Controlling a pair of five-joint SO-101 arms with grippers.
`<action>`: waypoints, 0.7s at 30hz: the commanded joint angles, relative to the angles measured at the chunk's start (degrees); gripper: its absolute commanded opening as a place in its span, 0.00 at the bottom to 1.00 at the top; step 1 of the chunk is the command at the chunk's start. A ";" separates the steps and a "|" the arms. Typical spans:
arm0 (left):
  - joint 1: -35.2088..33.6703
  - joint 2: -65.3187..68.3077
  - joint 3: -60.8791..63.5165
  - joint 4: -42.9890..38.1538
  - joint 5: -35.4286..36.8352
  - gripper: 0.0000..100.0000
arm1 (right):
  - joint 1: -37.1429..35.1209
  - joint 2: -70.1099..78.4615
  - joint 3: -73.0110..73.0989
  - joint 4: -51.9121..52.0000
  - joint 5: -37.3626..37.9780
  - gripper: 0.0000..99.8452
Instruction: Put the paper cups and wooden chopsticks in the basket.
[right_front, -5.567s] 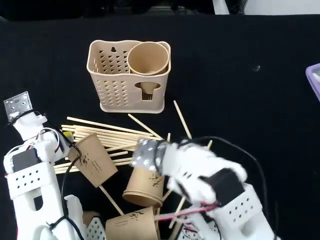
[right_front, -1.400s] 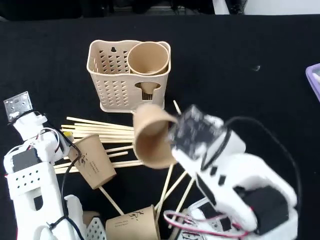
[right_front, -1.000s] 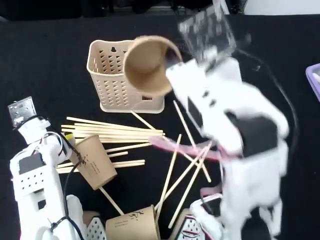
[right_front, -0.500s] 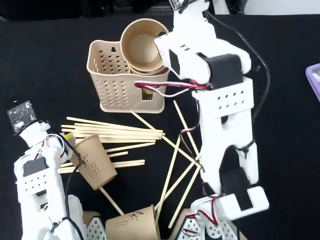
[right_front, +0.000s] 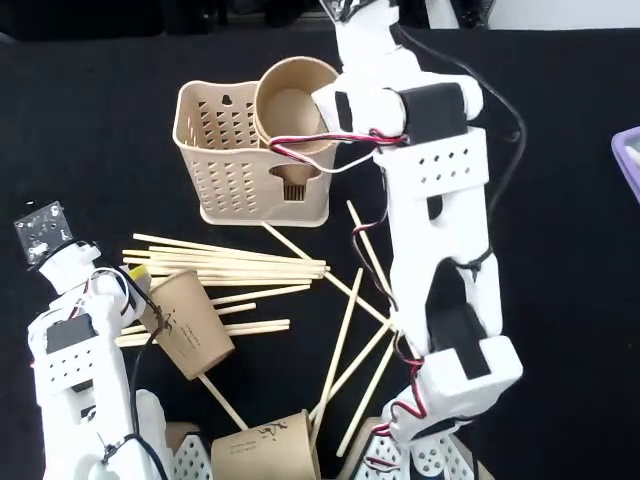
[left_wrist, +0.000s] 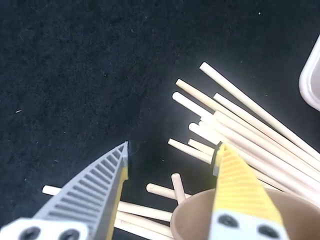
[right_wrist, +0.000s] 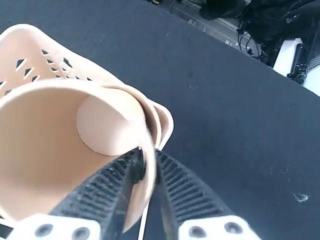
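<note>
The beige slotted basket (right_front: 225, 150) stands at the back of the black table. My right gripper (right_front: 335, 100) is over its right compartment, shut on the wall of a paper cup (right_front: 292, 105). That cup (right_wrist: 85, 150) sits tilted inside a second cup's rim (right_wrist: 165, 125), with the right gripper (right_wrist: 145, 160) pinching its edge. Wooden chopsticks (right_front: 230, 265) lie bundled in front of the basket, and more chopsticks (right_front: 360, 340) are scattered to the right. My left gripper (left_wrist: 172, 150) hangs open over chopstick ends (left_wrist: 240, 135) and a cup rim (left_wrist: 200, 220). The left gripper (right_front: 140, 285) is beside a lying cup (right_front: 190, 320).
Another paper cup (right_front: 265, 455) lies at the table's front edge between the arm bases. A purple object (right_front: 628, 155) pokes in at the right edge. The right arm stretches across the middle right of the table, above the scattered chopsticks.
The right arm lifted a cup off the table, swung it to the back and lowered it into the cup in the basket's right compartment. The left arm shifted slightly.
</note>
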 joint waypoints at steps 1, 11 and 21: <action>0.22 -0.97 -0.66 -1.32 0.70 0.28 | 0.26 -1.36 -2.24 0.18 0.62 0.23; 0.22 -0.97 -0.66 -1.32 0.70 0.28 | 0.26 -5.93 -2.24 0.44 0.35 0.28; 0.22 -0.97 -0.66 -1.32 0.70 0.28 | -2.90 -14.20 -1.63 12.48 0.53 0.28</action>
